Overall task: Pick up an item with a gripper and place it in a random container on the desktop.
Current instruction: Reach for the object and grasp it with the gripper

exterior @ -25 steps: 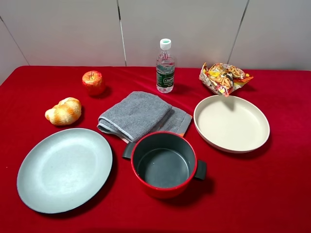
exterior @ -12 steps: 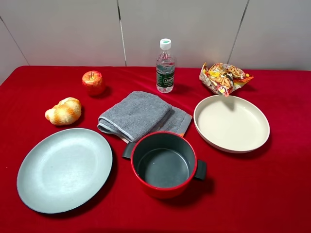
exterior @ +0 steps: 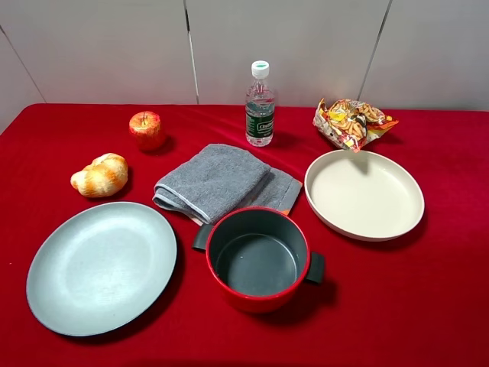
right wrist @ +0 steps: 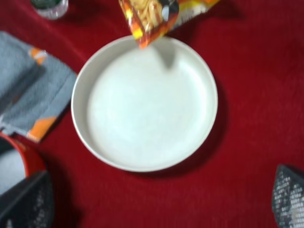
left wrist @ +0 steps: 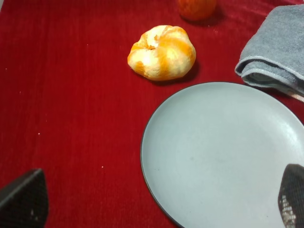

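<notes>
**Desk:** Surface and room first, please.

**Operator:** I logged one bench [exterior: 428,306] under red cloth, backed by a pale panelled wall [exterior: 107,53] with dark seams. From the high camera I counted:
- one apple [exterior: 146,128]
- one bread roll [exterior: 100,174]
- one water bottle [exterior: 260,105]
- one folded grey towel [exterior: 218,181]
- one grey-blue plate [exterior: 99,267]
- one red pot [exterior: 256,300], grey inside
- one cream dish [exterior: 367,195]
- one snack bag [exterior: 353,122]

**Desk:** Where did the bag lie?

**Operator:** Back right on the cloth, just behind the dish. The right wrist camera showed one corner overhanging the dish's rim. I couldn't tell whether it touched.

**Desk:** What else differed between cameras?

**Operator:** Only the wrist cameras showed the grippers. The left gripper [left wrist: 157,199] had its fingers spread wide with nothing between them. It looked down on the plate, with the roll and the towel's edge beyond. The right gripper [right wrist: 156,197] was likewise spread and empty, looking down on the dish. That camera also showed orange patches on the towel more plainly, and a slice of the pot's rim.
</notes>
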`<state>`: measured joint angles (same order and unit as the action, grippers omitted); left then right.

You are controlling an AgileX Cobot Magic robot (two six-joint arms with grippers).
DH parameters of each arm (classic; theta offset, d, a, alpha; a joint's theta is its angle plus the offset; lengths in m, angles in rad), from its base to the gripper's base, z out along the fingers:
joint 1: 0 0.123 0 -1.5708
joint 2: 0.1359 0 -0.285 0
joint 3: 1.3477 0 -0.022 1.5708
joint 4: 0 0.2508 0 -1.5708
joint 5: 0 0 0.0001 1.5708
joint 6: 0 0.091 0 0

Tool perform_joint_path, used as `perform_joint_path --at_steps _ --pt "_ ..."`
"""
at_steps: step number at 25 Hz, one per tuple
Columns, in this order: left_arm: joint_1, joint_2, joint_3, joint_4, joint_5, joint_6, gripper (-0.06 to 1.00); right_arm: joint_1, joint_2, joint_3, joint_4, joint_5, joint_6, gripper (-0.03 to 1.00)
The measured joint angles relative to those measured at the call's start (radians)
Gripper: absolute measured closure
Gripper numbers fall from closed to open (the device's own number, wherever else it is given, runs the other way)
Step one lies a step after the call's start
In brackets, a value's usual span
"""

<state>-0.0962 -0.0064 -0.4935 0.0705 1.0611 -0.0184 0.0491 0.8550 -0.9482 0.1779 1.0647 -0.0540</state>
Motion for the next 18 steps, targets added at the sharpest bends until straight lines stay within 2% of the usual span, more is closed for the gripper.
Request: perform_joint_path --at_steps 3,7,11,18 --pt "0.000 0.000 0.000 0.000 0.000 0.000 -0.01 0.026 0.074 -0.049 0.002 0.004 -0.002 0.27" --pt "0.000 0.000 0.000 0.000 0.000 0.000 -0.01 0.109 0.158 -0.124 -0.010 0.005 0.000 0.27" --pt "0.000 0.000 0.000 0.000 0.000 0.000 -0.01 0.184 0.268 -0.218 -0.041 0.012 0.054 0.27" --pt "0.000 0.000 0.000 0.000 0.000 0.000 -0.01 0.198 0.455 -0.386 -0.055 0.022 0.132 0.27"
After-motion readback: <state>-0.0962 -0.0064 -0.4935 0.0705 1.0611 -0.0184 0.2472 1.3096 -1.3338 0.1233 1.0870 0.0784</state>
